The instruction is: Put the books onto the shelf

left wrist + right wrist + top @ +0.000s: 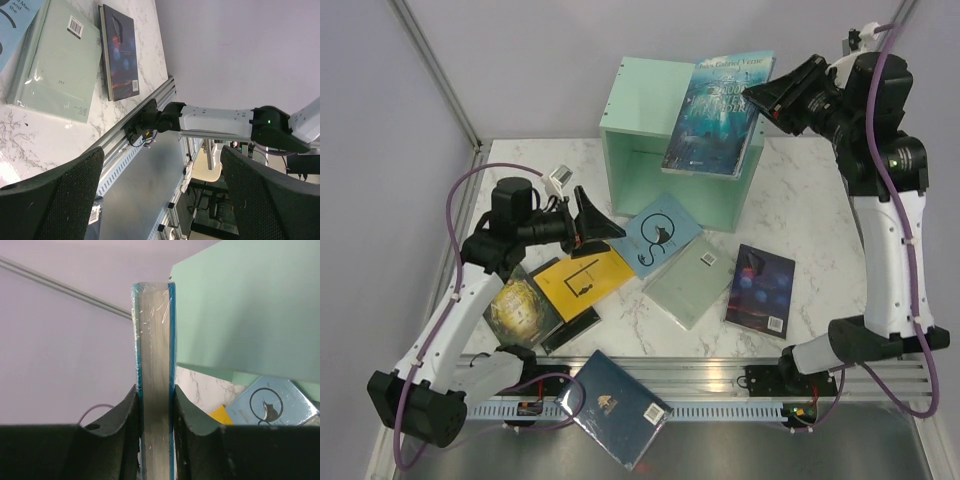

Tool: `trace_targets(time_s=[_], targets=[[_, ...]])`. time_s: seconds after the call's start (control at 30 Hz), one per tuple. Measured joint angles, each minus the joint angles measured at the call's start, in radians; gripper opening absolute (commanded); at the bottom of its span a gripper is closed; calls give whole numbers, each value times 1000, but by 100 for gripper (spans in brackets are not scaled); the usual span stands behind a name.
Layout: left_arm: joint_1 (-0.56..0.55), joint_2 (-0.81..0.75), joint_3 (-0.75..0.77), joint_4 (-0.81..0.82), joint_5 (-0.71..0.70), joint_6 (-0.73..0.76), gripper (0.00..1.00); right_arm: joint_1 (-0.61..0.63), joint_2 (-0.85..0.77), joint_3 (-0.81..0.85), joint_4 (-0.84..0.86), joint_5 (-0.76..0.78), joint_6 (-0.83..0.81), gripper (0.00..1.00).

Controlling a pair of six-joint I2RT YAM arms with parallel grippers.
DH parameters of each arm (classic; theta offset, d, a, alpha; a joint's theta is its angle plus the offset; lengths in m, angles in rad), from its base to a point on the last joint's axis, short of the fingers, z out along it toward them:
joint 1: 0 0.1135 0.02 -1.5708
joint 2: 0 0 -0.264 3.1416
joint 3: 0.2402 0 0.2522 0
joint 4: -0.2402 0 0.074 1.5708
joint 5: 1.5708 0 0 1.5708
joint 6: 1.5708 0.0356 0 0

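Right hand (757, 100) is up high at the far edge of the counter (800, 180), clamped on the teal book (720, 110). The wrist view shows it plainly: both fingers (125, 410) pinch the covers near one edge, page block between them. The book hangs tilted over the top right of the shelf (640, 100), its low corner dipping across the open front. Is it touching the mint panel? Can't tell from here.

The shelf sits mid-counter against the far edge, mouth facing the arms, and nothing shows inside yet.

That book looks thick and fairly heavy, and the film over its page edge glints, so I'd call it slick. Pinched at one margin, it could swing or slide in the grip. It's probably stiff enough to stand, but it would flex if it were pushed corner-first into the wall.

Left hand (588, 224) hovers with its jaws spread wide and holds nothing. It's over the left half of the counter, just above the yellow book (582, 280) and beside the cat book (658, 238).

The rest lie flat:
- the pale green book (690, 282) is at centre;
- the galaxy book (760, 288) is toward the right edge;
- the gold-brown book (520, 308) is near the left edge;
- the navy book (615, 405) pokes out past the near edge.

Flat ones give no lip to grab, so my guess is an overhanging corner or a raised overlapping edge is the best place to bite. The yellow one rides on its neighbours and looks easiest.
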Motion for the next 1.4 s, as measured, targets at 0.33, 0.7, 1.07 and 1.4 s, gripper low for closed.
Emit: trace_targets(time_s=[0.33, 0.7, 1.07, 1.4], targets=[[0, -121, -56, -11, -6, -2, 100, -272, 470, 217, 82, -309, 97, 0], [0, -185, -117, -42, -35, -1, 100, -340, 566, 233, 187, -402, 142, 0], [0, -114, -117, -47, -50, 0, 100, -307, 524, 155, 219, -349, 21, 98], [0, -42, -117, -48, -49, 24, 100, -361, 435, 27, 31, -165, -143, 98]])
